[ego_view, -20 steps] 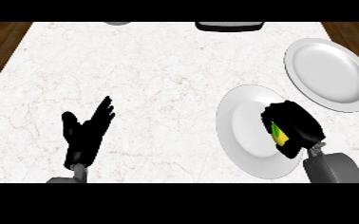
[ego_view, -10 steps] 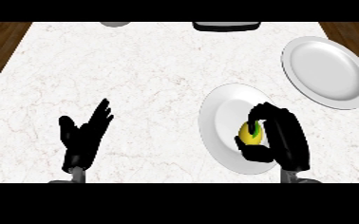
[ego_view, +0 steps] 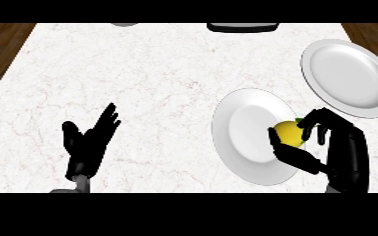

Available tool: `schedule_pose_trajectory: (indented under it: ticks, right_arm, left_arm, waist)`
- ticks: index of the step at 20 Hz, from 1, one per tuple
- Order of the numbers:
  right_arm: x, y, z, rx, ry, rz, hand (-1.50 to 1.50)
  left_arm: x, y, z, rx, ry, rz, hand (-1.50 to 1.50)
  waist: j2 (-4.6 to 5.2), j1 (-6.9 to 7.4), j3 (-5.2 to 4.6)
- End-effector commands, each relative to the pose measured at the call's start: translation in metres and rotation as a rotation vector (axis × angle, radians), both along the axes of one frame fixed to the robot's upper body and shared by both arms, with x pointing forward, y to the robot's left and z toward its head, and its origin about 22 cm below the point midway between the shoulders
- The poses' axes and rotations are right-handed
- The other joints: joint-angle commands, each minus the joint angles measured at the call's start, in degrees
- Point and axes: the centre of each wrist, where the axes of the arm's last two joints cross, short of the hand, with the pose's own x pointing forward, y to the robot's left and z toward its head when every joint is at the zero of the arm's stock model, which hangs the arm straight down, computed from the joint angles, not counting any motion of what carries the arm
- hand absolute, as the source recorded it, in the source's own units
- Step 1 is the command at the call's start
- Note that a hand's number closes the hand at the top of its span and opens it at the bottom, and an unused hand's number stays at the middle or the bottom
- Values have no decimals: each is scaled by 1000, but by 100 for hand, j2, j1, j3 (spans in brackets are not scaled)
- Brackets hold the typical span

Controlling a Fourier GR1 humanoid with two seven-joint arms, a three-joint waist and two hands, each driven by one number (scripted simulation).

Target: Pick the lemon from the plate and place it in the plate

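The counter top [ego_view: 148, 75] is white marble with faint reddish-brown veining; it fills nearly the whole head view; strips of brown wood show past its far corners, one at the left [ego_view: 13, 40] and one at the right [ego_view: 365, 30]; a dark, flat-looking object with a pale band [ego_view: 242, 27] sits at the far edge, cut off by the view's top; left of it, also cut off, a small grey rounded thing [ego_view: 125, 24] rests on the marble, well apart from it

left hand [ego_view: 87, 147]: rested open at lower left, fingers straight, pointing up | right hand [ego_view: 332, 147]: at lower right, fingers and thumb curled in a pinch
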Motion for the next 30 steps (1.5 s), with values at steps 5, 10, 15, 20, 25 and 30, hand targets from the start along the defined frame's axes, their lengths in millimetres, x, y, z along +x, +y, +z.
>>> schedule_pose_trajectory:
  ticks: [5, 10, 15, 20, 25, 30]
  right_arm:
    - [49, -77, -6, 153, -119, -156, 150]
    - [65, -135, -15, 63, -187, -250, 150]
    - [105, -175, -18, 88, -190, -302, 150]
    - [125, -211, -19, 78, -189, -318, 150]
    - [127, -244, -1, 93, -220, -331, 150]
    - [110, -259, -19, -11, 109, -415, -150]
  left_arm:
    - [-1, 1, -5, -7, 9, -19, 0]
    - [-3, 3, -10, -4, 20, -15, 0]
    - [7, -26, -5, -4, 14, -35, 0]
    - [9, -15, 6, 13, -13, -38, 0]
    - [11, -20, 0, 2, -14, -58, 0]
    - [2, -19, -4, -2, -12, -93, 0]
  waist:
    - [34, 87, -4]
    - [47, 108, -3]
    - [64, 163, 2]
    - [95, 288, 12]
    - [135, 337, 18]
    - [225, 589, 13]
